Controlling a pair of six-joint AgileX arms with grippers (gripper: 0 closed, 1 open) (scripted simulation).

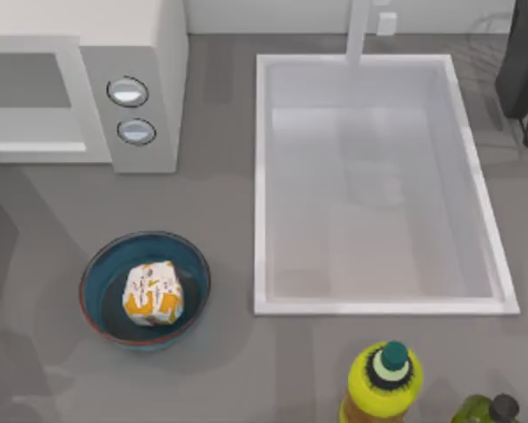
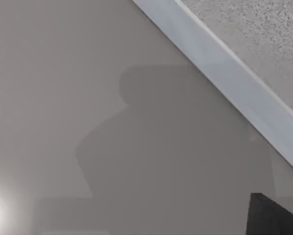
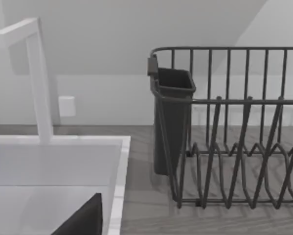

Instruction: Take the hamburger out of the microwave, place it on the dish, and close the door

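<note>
The hamburger (image 1: pixel 152 293), a white paper bundle with orange patches, rests inside the dish (image 1: pixel 100 273), a deep blue bowl on the counter at the front left. Behind it stands the white microwave (image 1: pixel 149 53) with two round knobs. Its door (image 1: pixel 85 106) stands wide open, mostly out of view past the left edge. A dark edge of my left gripper (image 2: pixel 271 218) pokes into the left wrist view over a bare grey surface. A dark edge of my right gripper (image 3: pixel 85 220) shows in the right wrist view above the sink's corner.
A large white sink (image 1: pixel 262 176) with a white tap (image 3: pixel 38 78) takes up the middle and right. A dark wire dish rack (image 3: pixel 234 137) with a cutlery cup stands at the back right. A yellow bottle (image 1: pixel 382 383) and a darker bottle (image 1: pixel 488 410) stand at the front edge.
</note>
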